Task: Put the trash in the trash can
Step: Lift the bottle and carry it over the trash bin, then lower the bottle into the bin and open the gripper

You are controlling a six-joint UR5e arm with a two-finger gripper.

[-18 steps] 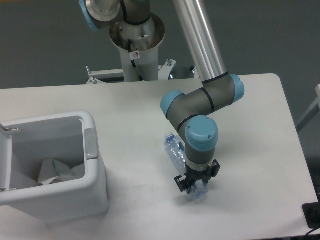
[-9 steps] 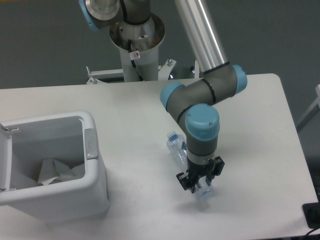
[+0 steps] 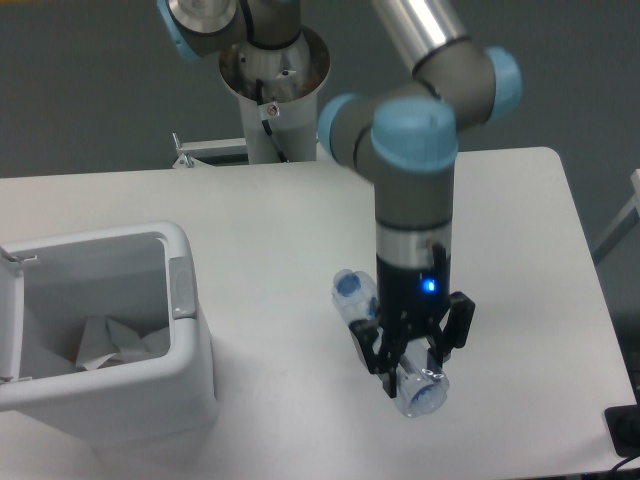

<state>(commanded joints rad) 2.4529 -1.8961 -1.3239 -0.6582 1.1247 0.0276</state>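
Since the bin (image 3: 100, 340) is by far the largest item, it is described first: a white open-top box at the table's (image 3: 520, 220) near-left corner, grey latch tab facing right, well apart from the arm (image 3: 412, 180). Inside, crumpled white material is seen at the bottom, prob. the wrapper (image 3: 110, 345); its identity can't be confirmed. The bin is otherwise unfilled, w/ ample room judged for a bottle. The arm is posed approx. vertical over the table's right-centre, wrist down. The gripper (image 3: 412, 362) is clamped on the bottle (image 3: 385, 340), jaws pinched across its lower body. The bottle is held tilted, blue cap up-left, base toward the camera, apparently lifted off the table; a mid-body grip is judged suited to carrying it leftward over the bin.
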